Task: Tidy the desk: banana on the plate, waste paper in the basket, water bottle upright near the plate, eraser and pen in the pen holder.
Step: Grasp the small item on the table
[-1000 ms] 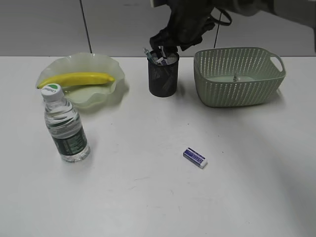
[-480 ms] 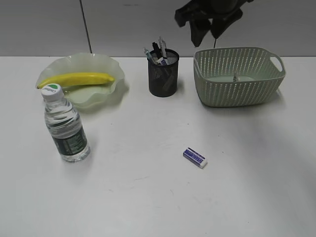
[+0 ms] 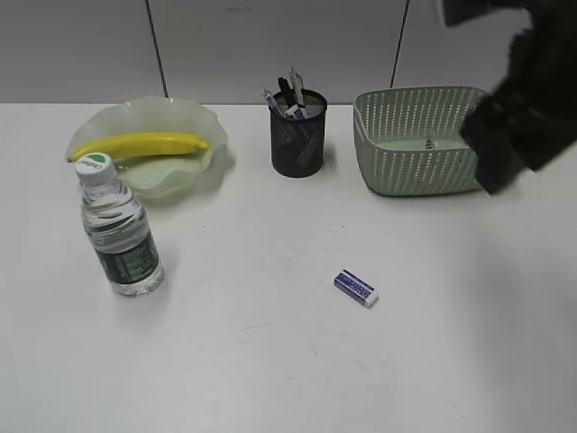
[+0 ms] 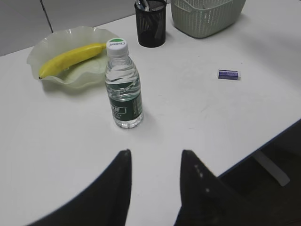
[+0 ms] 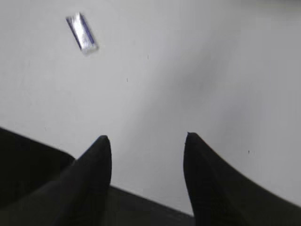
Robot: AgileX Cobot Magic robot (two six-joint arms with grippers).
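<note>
Above the basket (image 3: 424,144), the right arm (image 3: 523,99) appears as a blurred, blocky mass of matte black housing with a pale grey-white section at its top edge. Seen from its own wrist camera, the right gripper (image 5: 146,141) shows two smooth black fingers (image 5: 96,169) that broaden toward the base and taper to blunt, rounded tips. The left gripper (image 4: 154,157) carries a matching pair of black fingers (image 4: 195,181), curved like horns, one bearing a short row of small pale dots along its inner edge.

Even overhead light, soft shadows, right arm (image 3: 527,99) motion-blurred, right wrist view soft
</note>
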